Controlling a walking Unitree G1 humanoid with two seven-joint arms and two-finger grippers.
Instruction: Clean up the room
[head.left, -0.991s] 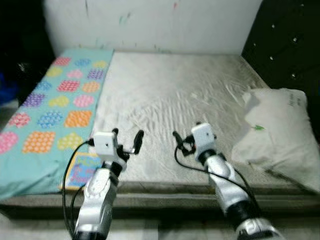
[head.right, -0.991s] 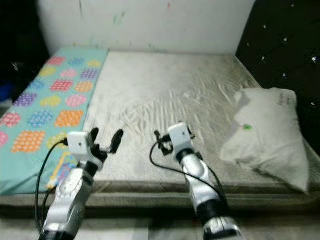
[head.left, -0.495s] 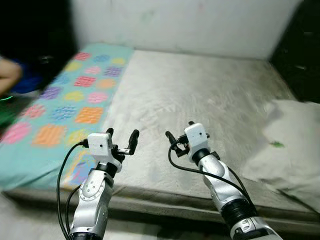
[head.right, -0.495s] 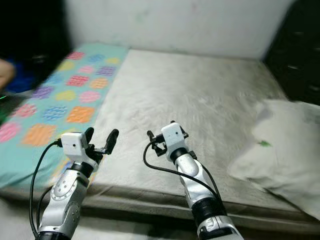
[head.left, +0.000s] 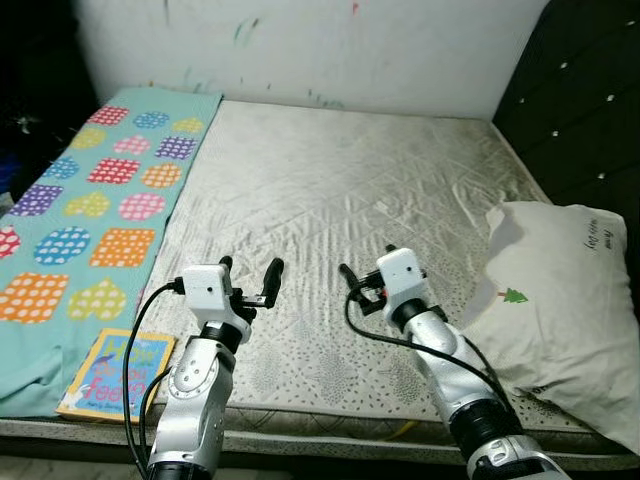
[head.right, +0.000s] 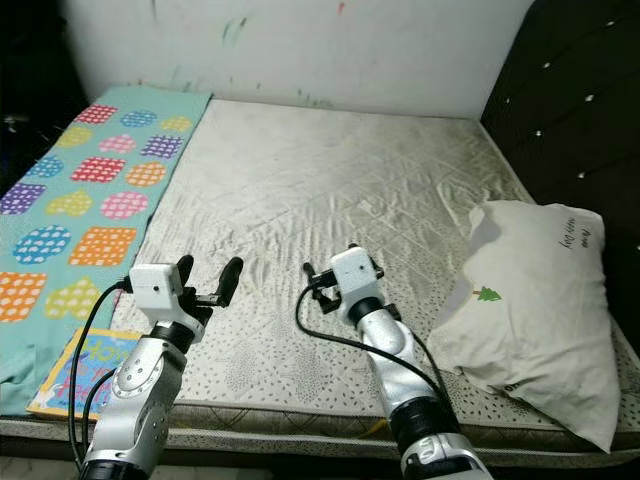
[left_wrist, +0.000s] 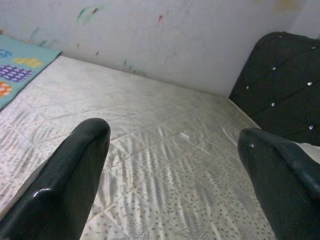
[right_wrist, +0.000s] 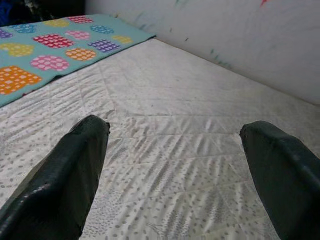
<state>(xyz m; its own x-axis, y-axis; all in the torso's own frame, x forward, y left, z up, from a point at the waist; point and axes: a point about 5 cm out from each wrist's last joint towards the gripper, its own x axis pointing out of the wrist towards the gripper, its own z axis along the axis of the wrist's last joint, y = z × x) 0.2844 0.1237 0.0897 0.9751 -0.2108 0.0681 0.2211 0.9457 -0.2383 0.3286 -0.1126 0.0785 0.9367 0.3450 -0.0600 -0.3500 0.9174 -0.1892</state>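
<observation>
A bed with a pale quilted mattress lies before me. Along its left side runs a teal blanket with coloured dotted patches. A picture book lies flat at the blanket's near corner. On the right rests a white pillow with a small green tree print. My left gripper hovers open over the mattress's near edge, to the right of the book. A little to its right my right gripper is also open and holds nothing. In both wrist views the fingers stand wide apart above bare mattress.
A black tufted headboard stands along the right side behind the pillow. A white wall with small paint marks closes the far side. Dark space lies beyond the blanket at the far left.
The head camera swung left with blur, then back, and the picture is now sharp. Both arms keep the same raised pose with their fingers apart.
</observation>
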